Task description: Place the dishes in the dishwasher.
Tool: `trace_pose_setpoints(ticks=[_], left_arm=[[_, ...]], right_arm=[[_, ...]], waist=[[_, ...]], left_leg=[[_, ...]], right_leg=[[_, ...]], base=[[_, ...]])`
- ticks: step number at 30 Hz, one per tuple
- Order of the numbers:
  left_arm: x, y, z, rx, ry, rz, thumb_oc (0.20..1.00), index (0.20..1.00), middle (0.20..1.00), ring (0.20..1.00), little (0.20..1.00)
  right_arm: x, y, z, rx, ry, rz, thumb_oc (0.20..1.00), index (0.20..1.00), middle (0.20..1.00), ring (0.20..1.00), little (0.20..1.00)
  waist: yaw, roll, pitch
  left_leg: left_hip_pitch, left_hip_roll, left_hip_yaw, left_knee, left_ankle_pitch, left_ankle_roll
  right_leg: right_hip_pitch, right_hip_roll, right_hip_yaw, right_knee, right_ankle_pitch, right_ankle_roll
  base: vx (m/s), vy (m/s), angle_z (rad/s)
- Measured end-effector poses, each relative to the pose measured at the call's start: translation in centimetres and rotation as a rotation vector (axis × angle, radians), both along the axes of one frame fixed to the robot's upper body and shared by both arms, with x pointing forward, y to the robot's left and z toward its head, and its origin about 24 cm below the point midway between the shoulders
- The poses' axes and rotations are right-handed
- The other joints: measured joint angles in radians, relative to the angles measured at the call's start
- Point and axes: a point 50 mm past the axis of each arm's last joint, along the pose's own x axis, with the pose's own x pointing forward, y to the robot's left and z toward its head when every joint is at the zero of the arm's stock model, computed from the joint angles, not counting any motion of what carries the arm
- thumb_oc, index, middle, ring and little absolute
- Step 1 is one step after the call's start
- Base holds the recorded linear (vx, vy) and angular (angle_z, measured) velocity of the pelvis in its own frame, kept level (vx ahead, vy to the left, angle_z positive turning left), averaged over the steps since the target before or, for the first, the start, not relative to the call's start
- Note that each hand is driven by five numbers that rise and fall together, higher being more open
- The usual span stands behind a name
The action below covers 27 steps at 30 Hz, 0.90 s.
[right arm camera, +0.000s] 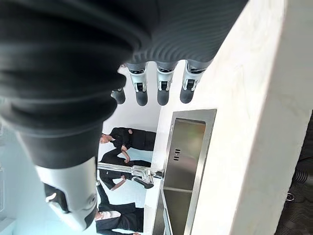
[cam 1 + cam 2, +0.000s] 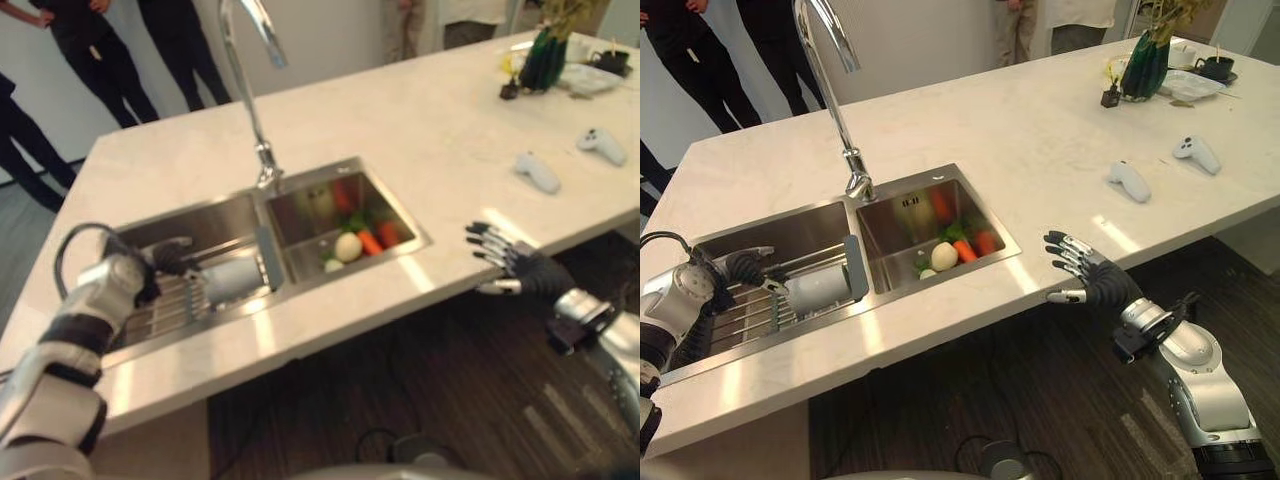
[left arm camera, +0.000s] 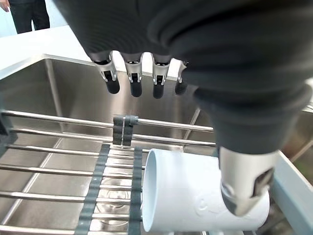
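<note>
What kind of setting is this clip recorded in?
Probably a kitchen, perhaps a demo one: a pale counter holds a double steel sink with a tall faucet, vegetables in one basin and a white cup on a rack in the other. People stand watching behind it.

Before me the pale stone table (image 2: 1040, 130) holds a double sink (image 2: 890, 215) with a tall tap (image 2: 830, 90). Two white controllers (image 2: 1129, 181) lie apart on its right side. At the far corner stand a dark green vase (image 2: 1145, 68) and a plate (image 2: 1192, 85).
</note>
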Motion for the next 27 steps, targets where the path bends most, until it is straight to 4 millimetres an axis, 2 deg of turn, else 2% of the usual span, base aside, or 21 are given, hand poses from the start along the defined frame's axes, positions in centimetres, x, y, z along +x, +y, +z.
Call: trace_pose_setpoints(ticks=[3, 6, 13, 17, 27], left_arm=[[-0.1, 0.2, -0.2, 0.029, 0.01, 0.005, 1.0, 1.0, 1.0, 1.0, 1.0], [0.1, -0.4, -0.7, 0.014, 0.015, -0.006, 1.0, 1.0, 1.0, 1.0, 1.0], [-0.5, 0.5, -1.7, 0.01, 0.046, 0.047, 1.0, 1.0, 1.0, 1.0, 1.0], [-0.2, -0.4, -2.7, -0.017, 0.051, 0.038, 1.0, 1.0, 1.0, 1.0, 1.0], [-0.2, -0.6, -3.1, -0.022, 0.049, 0.044, 1.0, 1.0, 1.0, 1.0, 1.0]], right_arm=[[0.0, 0.1, 0.1, -0.007, -0.003, 0.005, 1.0, 1.0, 1.0, 1.0, 1.0], [0.0, 0.2, 0.0, -0.008, 0.009, 0.011, 1.0, 1.0, 1.0, 1.0, 1.0], [-0.1, 0.4, 0.3, -0.013, -0.001, 0.033, 1.0, 1.0, 1.0, 1.0, 1.0], [-0.1, 0.1, 0.8, -0.055, 0.001, 0.036, 1.0, 1.0, 1.0, 1.0, 1.0], [-0.1, -0.1, 0.9, -0.059, -0.005, 0.032, 1.0, 1.0, 1.0, 1.0, 1.0]], waist=[[-0.003, 0.0, 0.007], [-0.011, 0.0, 0.007], [-0.023, 0.001, 0.008], [-0.024, 0.012, 0.016], [-0.026, 0.011, 0.021]], left_leg=[[0.012, 0.003, 0.017, 0.0, -0.008, -0.002], [0.012, 0.002, 0.018, 0.0, -0.008, -0.001], [0.014, 0.012, 0.041, 0.001, -0.01, -0.002], [0.013, 0.011, 0.043, 0.002, -0.01, -0.002], [0.011, 0.012, 0.047, 0.0, -0.011, -0.003]], right_leg=[[0.001, 0.001, 0.004, 0.001, 0.0, 0.0], [0.001, 0.002, 0.005, 0.001, 0.0, 0.0], [-0.003, 0.016, 0.027, 0.0, 0.015, -0.002], [-0.003, 0.015, 0.031, -0.001, 0.014, 0.001], [-0.013, 0.016, 0.031, 0.0, 0.015, 0.0]], base=[[0.03, 0.009, -0.15], [0.03, 0.001, -0.02], [0.01, 0.021, -0.11], [0.01, 0.018, -0.02], [0.0, 0.005, -0.01]])
